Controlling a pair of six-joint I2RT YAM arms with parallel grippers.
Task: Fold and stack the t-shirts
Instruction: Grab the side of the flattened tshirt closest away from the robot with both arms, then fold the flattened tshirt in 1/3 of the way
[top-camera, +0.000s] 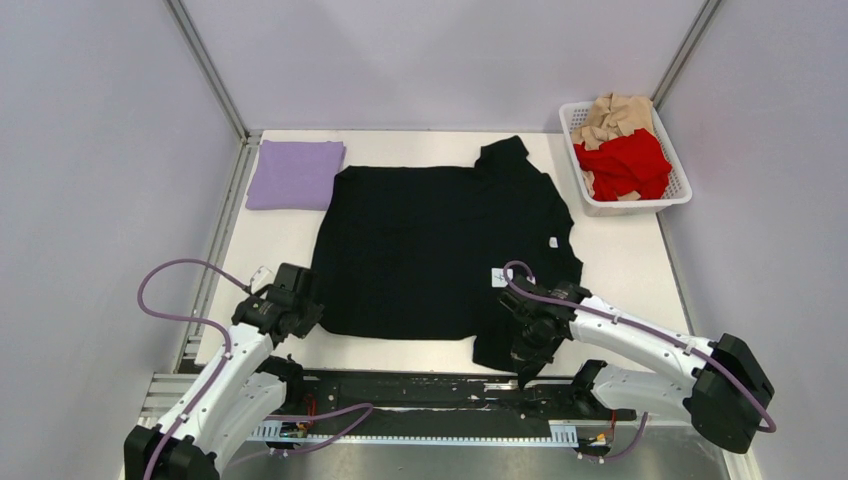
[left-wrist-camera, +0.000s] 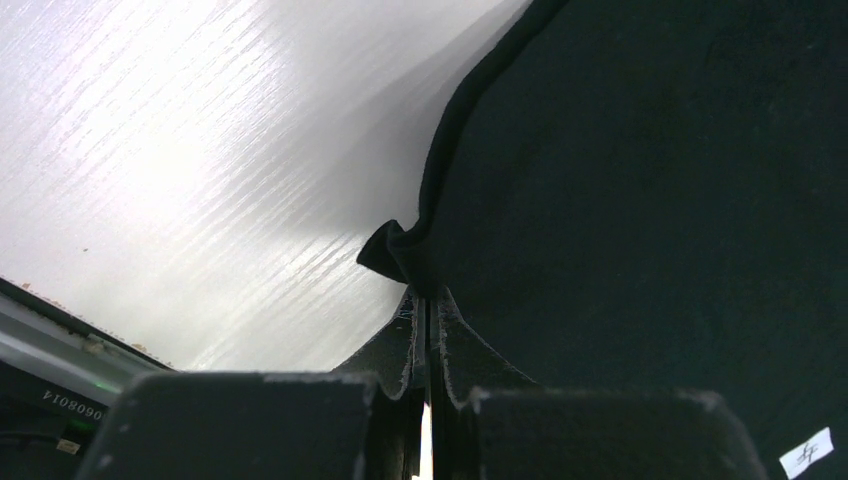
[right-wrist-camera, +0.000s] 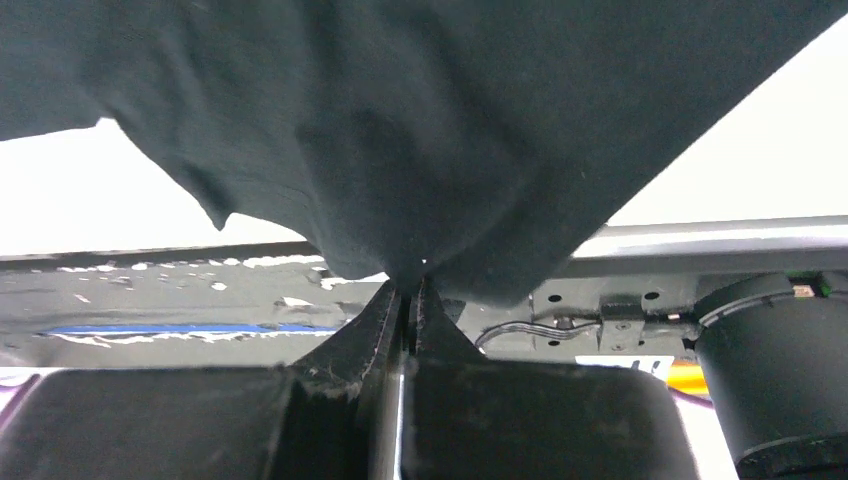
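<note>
My left end effector (left-wrist-camera: 428, 300) and right end effector (right-wrist-camera: 408, 290) are each clenched on an edge of the black t-shirt (top-camera: 430, 240), spread on the table (top-camera: 620, 262) ahead of them, so I should lift both evenly, keeping it taut.

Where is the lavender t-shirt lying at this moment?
In the top view, the lavender t-shirt lies folded at the far left corner of the table, directly beside the spread black t-shirt, across from the basket at far right.

The white bench (top-camera: 270, 240) carries a black t-shirt (top-camera: 430, 250) between the left end effector (top-camera: 312, 312) and the right end effector (top-camera: 523, 374), a lavender t-shirt (top-camera: 295, 173) beyond the left, and a basket (top-camera: 678, 196) beyond the right.
</note>
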